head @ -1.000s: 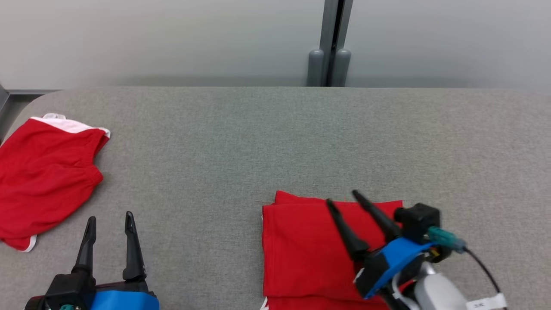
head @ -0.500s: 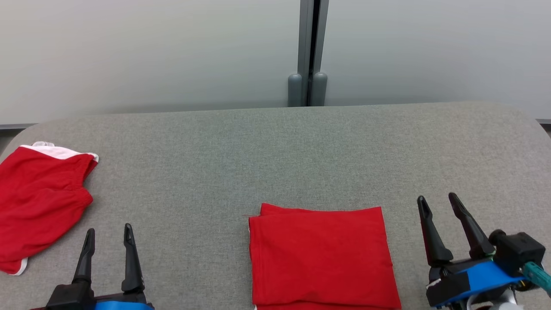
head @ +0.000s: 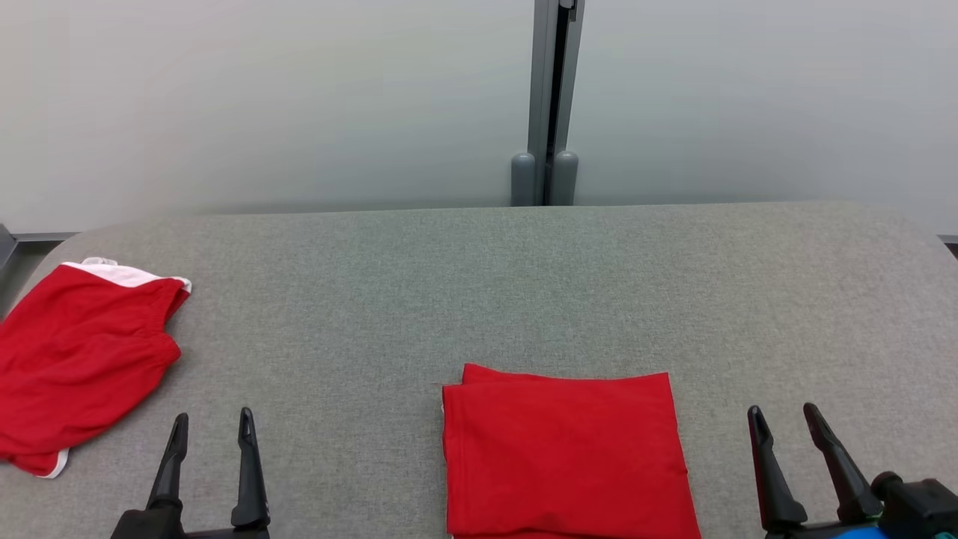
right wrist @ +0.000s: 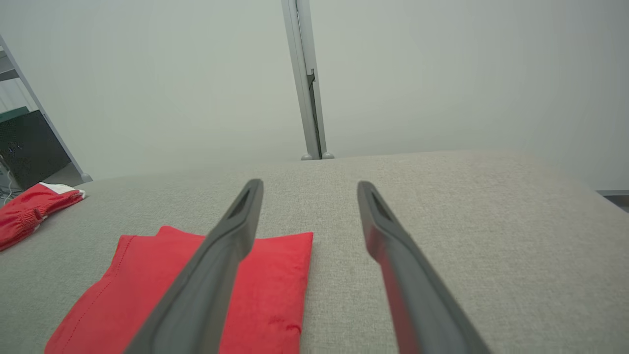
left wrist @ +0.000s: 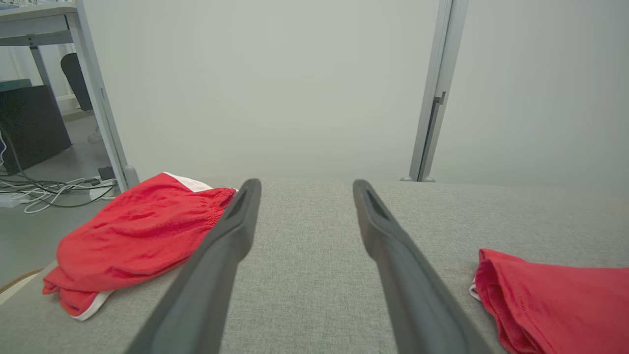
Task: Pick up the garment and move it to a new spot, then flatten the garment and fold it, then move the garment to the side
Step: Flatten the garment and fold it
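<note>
Evidently the folding is finished, and the step in hand is the last one: moving the garment to the side. Out to the left of the left end effector (head: 212,415), a pair of red shorts (head: 82,359) with white trim lies loosely crumpled by the left edge of the grey worktop (head: 479,284), well apart from it. The left end effector hangs low over bare worktop, its two fingers spread with nothing between them. Between the two end effectors, nearer the right one, the folded red garment (head: 561,457) lies flat as a neat rectangle with its layers stacked, touching neither. The right end effector (head: 782,409) is just beside the garment's right edge, likewise spread and empty. The next move probably calls for one end effector to come down on an edge of the stack and pinch every layer together. It would then need to carry or slide the stack sideways gently enough that the fold does not spring open.
</note>
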You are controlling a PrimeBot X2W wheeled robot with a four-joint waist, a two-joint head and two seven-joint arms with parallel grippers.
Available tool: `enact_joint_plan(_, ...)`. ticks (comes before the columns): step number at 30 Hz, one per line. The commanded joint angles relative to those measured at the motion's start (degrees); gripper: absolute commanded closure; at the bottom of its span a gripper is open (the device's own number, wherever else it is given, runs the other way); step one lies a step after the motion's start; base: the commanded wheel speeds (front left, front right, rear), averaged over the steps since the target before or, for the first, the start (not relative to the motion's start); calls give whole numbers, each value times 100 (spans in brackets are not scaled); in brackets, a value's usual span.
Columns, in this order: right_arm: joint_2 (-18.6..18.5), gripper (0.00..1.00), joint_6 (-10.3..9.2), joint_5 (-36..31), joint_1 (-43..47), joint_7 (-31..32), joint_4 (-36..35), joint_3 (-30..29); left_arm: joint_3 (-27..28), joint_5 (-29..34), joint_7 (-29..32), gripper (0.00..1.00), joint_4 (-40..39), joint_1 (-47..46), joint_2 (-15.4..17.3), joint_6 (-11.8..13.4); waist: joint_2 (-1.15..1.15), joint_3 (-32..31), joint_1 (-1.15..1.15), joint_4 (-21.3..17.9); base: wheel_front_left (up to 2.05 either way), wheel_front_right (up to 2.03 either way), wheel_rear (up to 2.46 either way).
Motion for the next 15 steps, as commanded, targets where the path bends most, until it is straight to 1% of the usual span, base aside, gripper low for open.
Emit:
enact_joint_plan(1,35,0,1,-55,135,43,-57,-16,-5,40,8,0,-36,65,22,0,0,-15,0,12,0,0,0)
enact_joint_plan(6,55,0,1,-124,281,137,-174,6,-111,84,62,0,-112,107,83,-9,0,-60,0,55,0,0,0)
enact_joint_plan(9,57,0,1,-40,315,174,-187,38,-127,67,101,0,-138,112,109,-13,0,-77,0,77,0,0,0)
enact_joint_plan(15,58,0,1,3,334,197,-213,61,-162,47,165,0,-248,134,103,47,0,-93,0,98,0,0,0)
